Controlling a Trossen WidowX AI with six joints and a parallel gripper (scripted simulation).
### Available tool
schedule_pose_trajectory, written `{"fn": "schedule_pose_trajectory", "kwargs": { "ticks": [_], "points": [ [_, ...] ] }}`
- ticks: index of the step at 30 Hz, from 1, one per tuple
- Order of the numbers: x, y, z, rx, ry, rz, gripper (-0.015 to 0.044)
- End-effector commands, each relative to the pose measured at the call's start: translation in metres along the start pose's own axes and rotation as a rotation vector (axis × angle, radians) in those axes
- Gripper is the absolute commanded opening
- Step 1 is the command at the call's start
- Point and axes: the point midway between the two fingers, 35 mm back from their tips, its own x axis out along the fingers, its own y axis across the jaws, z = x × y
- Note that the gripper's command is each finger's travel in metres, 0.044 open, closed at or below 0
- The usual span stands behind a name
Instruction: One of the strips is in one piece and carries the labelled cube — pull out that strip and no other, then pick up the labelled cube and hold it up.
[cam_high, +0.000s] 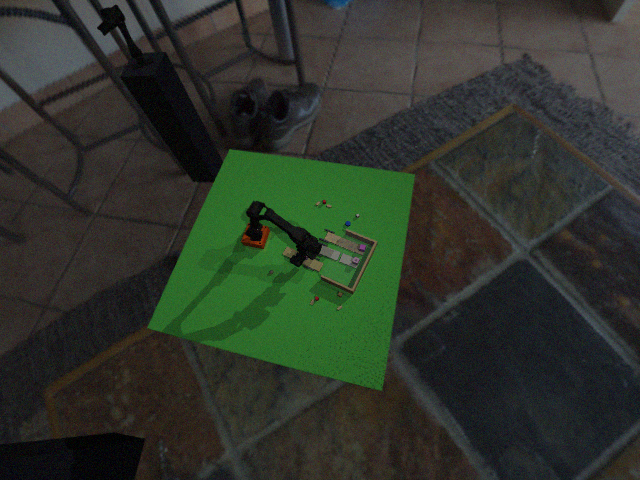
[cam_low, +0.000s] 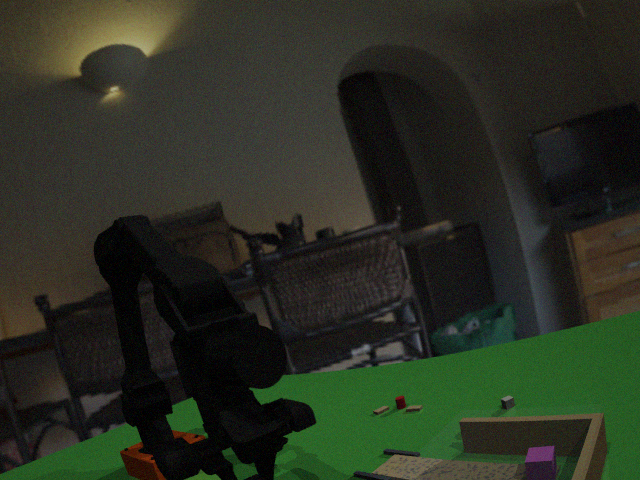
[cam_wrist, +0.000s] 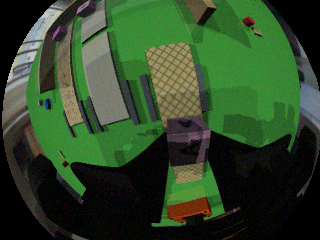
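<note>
My gripper (cam_high: 298, 261) (cam_wrist: 185, 135) is shut on the labelled cube (cam_wrist: 188, 142), a purple block with dark marks on its faces. In the wrist view the cube is between the fingers and hides part of the cross-hatched tan strip (cam_high: 313, 265) (cam_wrist: 175, 75) beneath. That strip lies outside the walled frame (cam_high: 363, 267) (cam_low: 522, 436), on the near side, between dark rails. A grey strip in two pieces, near piece (cam_high: 329, 252) (cam_wrist: 105, 80) and far piece (cam_high: 347, 259) (cam_wrist: 94, 22), and a speckled strip (cam_high: 341, 241) (cam_low: 439, 467) (cam_wrist: 68, 75) lie to one side.
One purple cube (cam_high: 362, 248) (cam_low: 540, 462) (cam_wrist: 60, 33) sits on the speckled strip's far end, another (cam_high: 355, 260) (cam_wrist: 86, 7) on the grey far piece. A blue piece (cam_high: 347, 223) (cam_wrist: 47, 104), a pale cube (cam_high: 357, 215) (cam_low: 507, 402) and small red and tan pieces lie around the frame.
</note>
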Motion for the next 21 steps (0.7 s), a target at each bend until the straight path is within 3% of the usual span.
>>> {"fn": "schedule_pose_trajectory", "kwargs": {
  "ticks": [1,8,15,21],
  "points": [
    [-0.002,-0.002,-0.014,-0.001,-0.007,0.001,0.0000],
    [-0.001,-0.004,-0.030,-0.001,-0.006,0.001,0.0000],
    [-0.036,-0.004,-0.030,-0.001,-0.006,0.001,0.0000],
    [-0.037,-0.004,-0.030,-0.001,-0.006,0.001,0.0000]
  ]
}}
